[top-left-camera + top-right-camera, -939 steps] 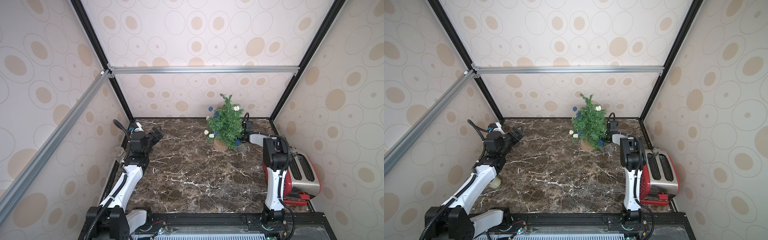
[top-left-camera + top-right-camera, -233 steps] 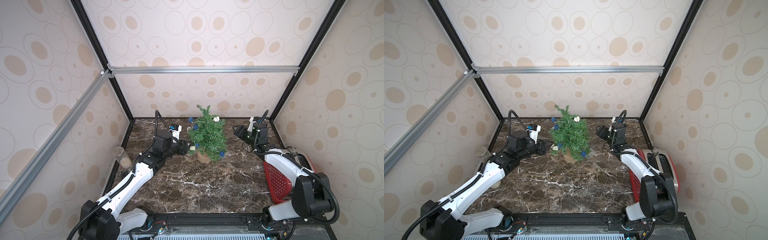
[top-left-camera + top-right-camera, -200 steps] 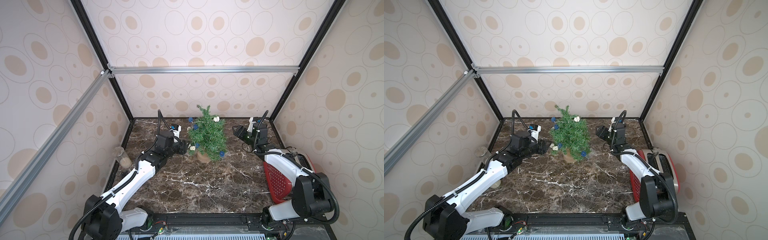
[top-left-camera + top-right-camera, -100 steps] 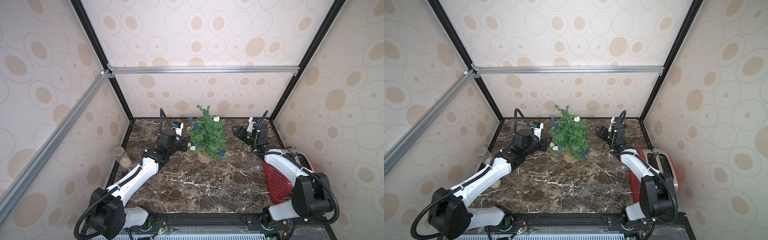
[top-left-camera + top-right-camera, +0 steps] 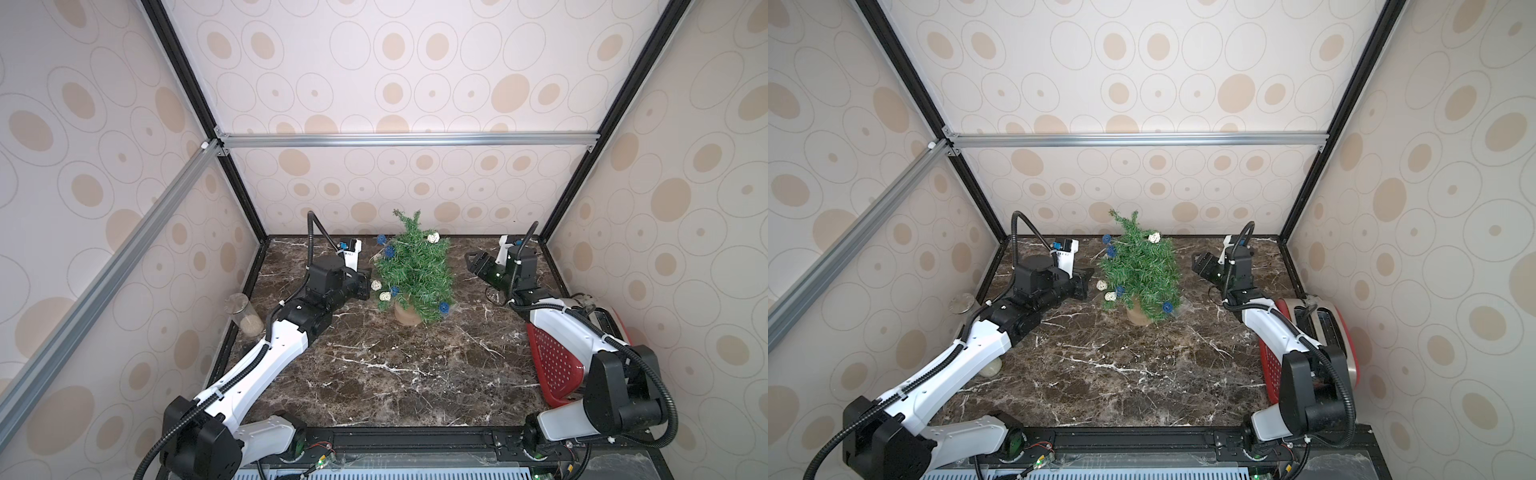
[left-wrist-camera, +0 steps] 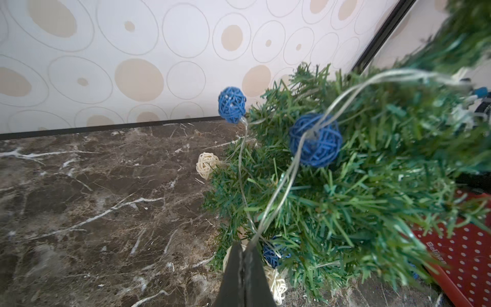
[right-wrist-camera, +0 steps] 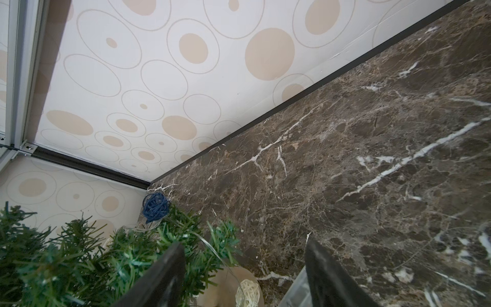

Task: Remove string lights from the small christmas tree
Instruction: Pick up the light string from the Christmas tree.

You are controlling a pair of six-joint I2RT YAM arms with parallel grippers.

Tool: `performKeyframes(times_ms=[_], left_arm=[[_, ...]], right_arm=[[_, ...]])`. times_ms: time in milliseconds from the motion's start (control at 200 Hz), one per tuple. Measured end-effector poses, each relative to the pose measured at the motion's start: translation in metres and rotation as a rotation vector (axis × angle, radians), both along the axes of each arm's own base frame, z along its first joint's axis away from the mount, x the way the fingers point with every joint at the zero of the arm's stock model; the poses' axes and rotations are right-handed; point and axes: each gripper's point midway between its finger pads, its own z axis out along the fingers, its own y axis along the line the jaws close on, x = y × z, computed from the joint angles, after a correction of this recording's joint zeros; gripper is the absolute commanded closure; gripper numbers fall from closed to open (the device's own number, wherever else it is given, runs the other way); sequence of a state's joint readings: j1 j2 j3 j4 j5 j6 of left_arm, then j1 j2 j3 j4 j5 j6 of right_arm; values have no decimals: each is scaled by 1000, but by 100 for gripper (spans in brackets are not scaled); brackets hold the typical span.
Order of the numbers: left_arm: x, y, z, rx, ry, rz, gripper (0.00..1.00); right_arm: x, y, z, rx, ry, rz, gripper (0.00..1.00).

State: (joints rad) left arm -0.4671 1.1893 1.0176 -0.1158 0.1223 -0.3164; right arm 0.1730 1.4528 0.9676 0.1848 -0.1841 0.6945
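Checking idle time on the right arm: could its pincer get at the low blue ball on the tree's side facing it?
Probably yes. The right pincer stands open beside the small christmas tree, only bare marble lies between, and the blue ball hangs on the outer needles facing that arm.

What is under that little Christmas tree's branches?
A tan pot carries the small christmas tree on the marble table. Low branches cover the pot's rim, so its inside cannot be seen.

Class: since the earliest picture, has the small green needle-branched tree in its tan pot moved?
Yes. The small green tree has shifted sideways, away from the black back-right corner post.
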Motion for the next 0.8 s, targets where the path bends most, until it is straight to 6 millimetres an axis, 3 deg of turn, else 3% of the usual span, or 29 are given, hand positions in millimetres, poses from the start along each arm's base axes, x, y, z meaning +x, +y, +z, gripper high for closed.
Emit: performKeyframes(times_ms=[386, 666, 801], left_arm=[[-6, 11, 15, 34, 24, 40, 100], [3, 16, 56, 30, -20, 85, 100], [8, 20, 66, 40, -23, 115, 100]], right_arm=[[0, 0, -1, 9, 3, -1, 27], [-1, 3, 0, 24, 8, 16, 26], [-2, 4, 0, 27, 9, 18, 27]])
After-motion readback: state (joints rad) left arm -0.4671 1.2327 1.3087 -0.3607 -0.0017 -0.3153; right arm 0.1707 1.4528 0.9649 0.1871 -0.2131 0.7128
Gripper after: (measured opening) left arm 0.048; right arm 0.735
